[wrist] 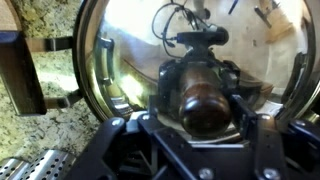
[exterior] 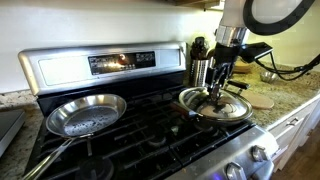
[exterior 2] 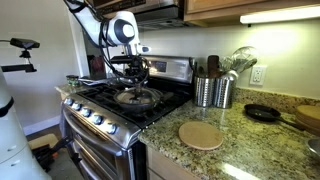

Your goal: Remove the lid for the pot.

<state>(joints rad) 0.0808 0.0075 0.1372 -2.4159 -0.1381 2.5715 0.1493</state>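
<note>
The glass lid (exterior: pixel 232 106) with its metal rim sits on the steel pot (exterior: pixel 205 118) on a stove burner; both exterior views show it (exterior 2: pixel 148 98). My gripper (exterior: pixel 217 93) comes straight down over the lid's centre (exterior 2: pixel 134 88). In the wrist view the fingers (wrist: pixel 205 108) stand on either side of the dark knob (wrist: pixel 203 95) and close in on it. The domed glass (wrist: pixel 130 45) fills the wrist view and reflects the arm. The lid hides the pot's interior.
A shiny steel frying pan (exterior: pixel 87 113) sits on another burner. Steel utensil holders (exterior 2: pixel 212 92) stand on the granite counter beside the stove, with a round cork trivet (exterior 2: pixel 201 135) and a small dark pan (exterior 2: pixel 262 113) further along. The stove's control panel (exterior: pixel 110 62) rises behind.
</note>
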